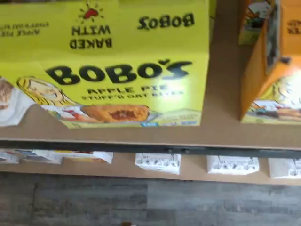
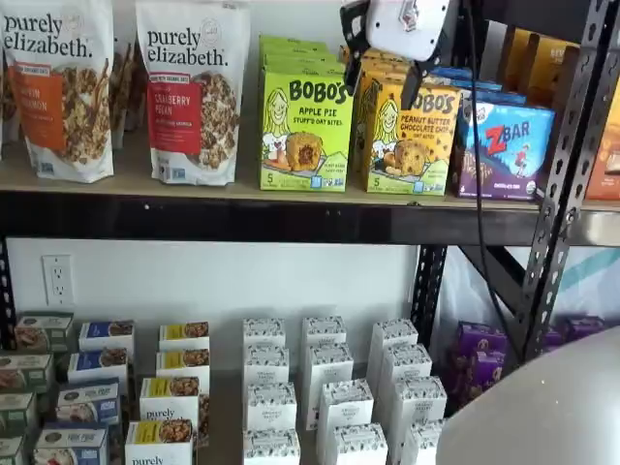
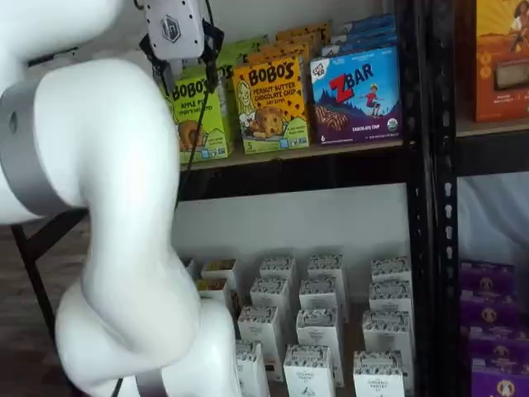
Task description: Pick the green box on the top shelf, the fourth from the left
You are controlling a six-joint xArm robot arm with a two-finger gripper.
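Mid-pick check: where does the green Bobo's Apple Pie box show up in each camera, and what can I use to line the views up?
Wrist view: the green box fills most of the frame, seen from above and in front.
A shelf view: the box stands mid-shelf, right of the granola bags.
A shelf view: the box is partly behind the gripper.
Shared landmark: the orange Bobo's box beside it.

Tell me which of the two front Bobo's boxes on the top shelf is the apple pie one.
The lime-green box, printed "Apple Pie", left of the yellow-orange peanut butter chocolate chip box and right of the granola bags.
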